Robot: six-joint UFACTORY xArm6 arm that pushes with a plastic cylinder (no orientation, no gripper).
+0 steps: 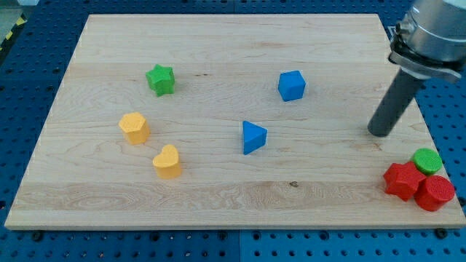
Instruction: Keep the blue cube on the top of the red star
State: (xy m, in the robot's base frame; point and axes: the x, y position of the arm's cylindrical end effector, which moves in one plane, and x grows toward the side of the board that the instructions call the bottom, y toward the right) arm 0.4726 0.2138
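Observation:
The blue cube (pixel 291 85) lies on the wooden board (pixel 218 44) right of centre, toward the view's top. The red star (pixel 403 180) sits at the board's bottom right corner, touching a red cylinder (pixel 435 193) and a green cylinder (pixel 427 160). My tip (pixel 379 133) stands on the board at the right side, about 120 px right of and below the blue cube, and about 65 px above and left of the red star. It touches no block.
A blue triangular block (pixel 253 137) lies near the centre. A green star (pixel 160 79) is at the upper left. Two yellow blocks, one hexagonal (pixel 135 127) and one heart-shaped (pixel 167 161), are at the left. The board's right edge is close to my tip.

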